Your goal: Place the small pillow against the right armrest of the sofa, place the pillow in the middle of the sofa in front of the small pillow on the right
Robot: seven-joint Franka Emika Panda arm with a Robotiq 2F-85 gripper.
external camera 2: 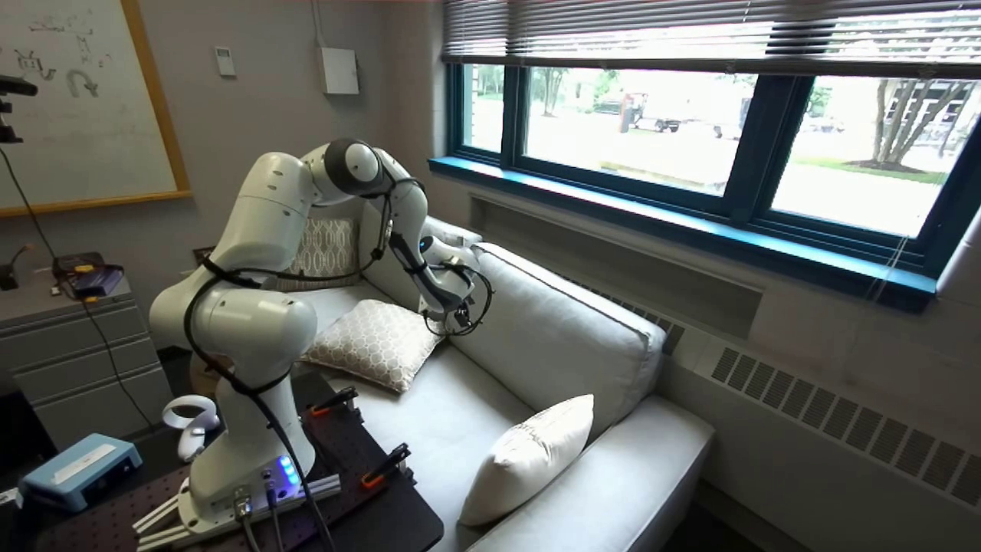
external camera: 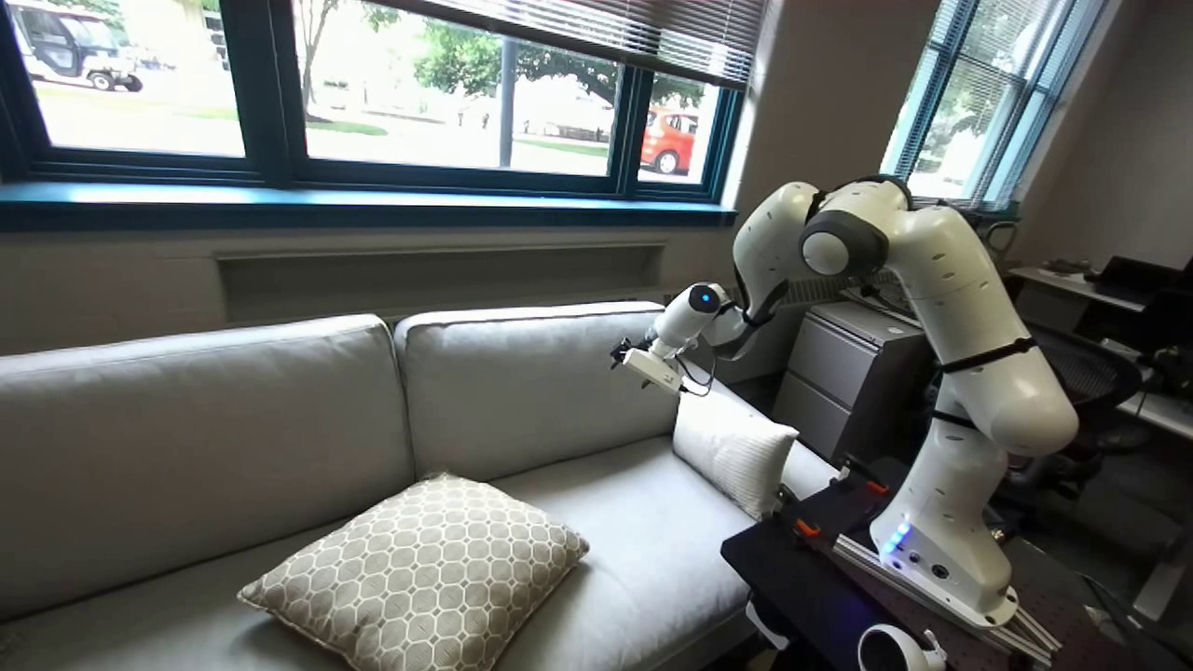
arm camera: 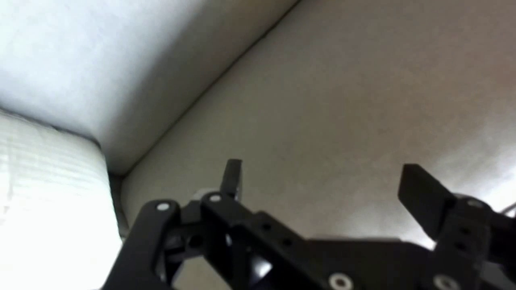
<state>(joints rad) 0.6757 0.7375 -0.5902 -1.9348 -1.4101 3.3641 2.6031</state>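
We see the gripper point(arm camera: 322, 165) with its fingers parted wide, near a back cushion point(external camera: 541, 387) of the sofa point(external camera: 643, 550). Near it the small white pillow point(external camera 2: 533, 460) leans against the right armrest point(external camera 2: 613, 491), its face turned toward mid-sofa, its long axis running along that arm. Farther off, the large lattice-patterned pillow point(external camera: 424, 568) lies nearly flat, one corner toward the sofa's back. The black table point(external camera 2: 406, 521) and its orange-and-black clamps point(external camera 2: 385, 468) crowd the sofa's front; in an exterior view, we find another patterned cushion point(external camera 2: 333, 244) at the far end.

You have the small pillow point(external camera: 730, 445) just beside the counter's point(external camera: 788, 570) far edge, the patterned pillow point(external camera: 424, 568) off the left corner.
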